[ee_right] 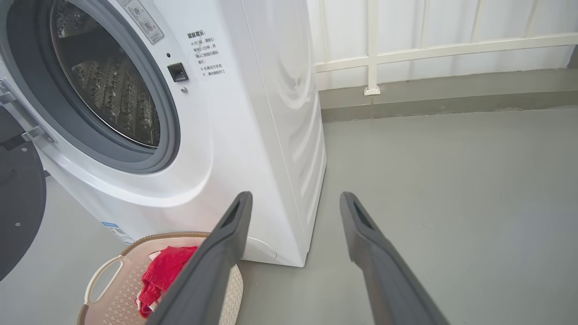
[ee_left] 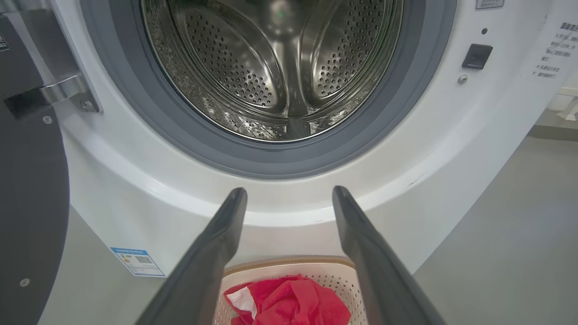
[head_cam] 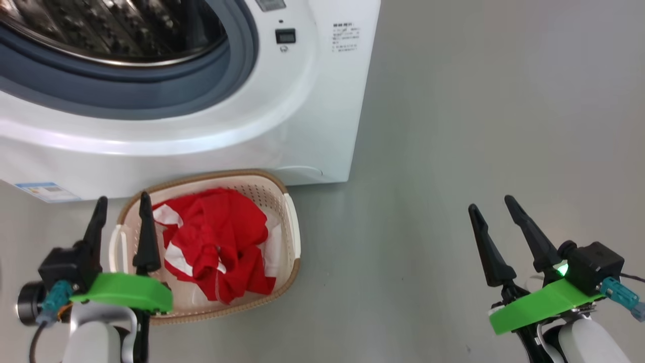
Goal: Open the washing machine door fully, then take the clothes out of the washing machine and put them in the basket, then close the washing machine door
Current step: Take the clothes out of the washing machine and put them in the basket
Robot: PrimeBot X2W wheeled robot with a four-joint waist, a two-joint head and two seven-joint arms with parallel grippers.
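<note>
The white washing machine (head_cam: 282,101) stands with its steel drum (ee_left: 275,67) bare. Its black-rimmed door (ee_left: 27,203) is swung open at the left edge of the left wrist view and shows again as the door (ee_right: 18,203) in the right wrist view. Red and white clothes (head_cam: 216,242) lie piled in the cream basket (head_cam: 292,227) on the floor before the machine. My left gripper (head_cam: 123,201) hovers open over the basket's left side, holding nothing. My right gripper (head_cam: 491,204) stands open over bare floor, well right of the basket.
Grey floor (head_cam: 453,151) spreads to the right of the machine. A white railing (ee_right: 406,45) and a low kerb run along the far wall. A blue label sticker (head_cam: 45,191) sits at the machine's lower left corner.
</note>
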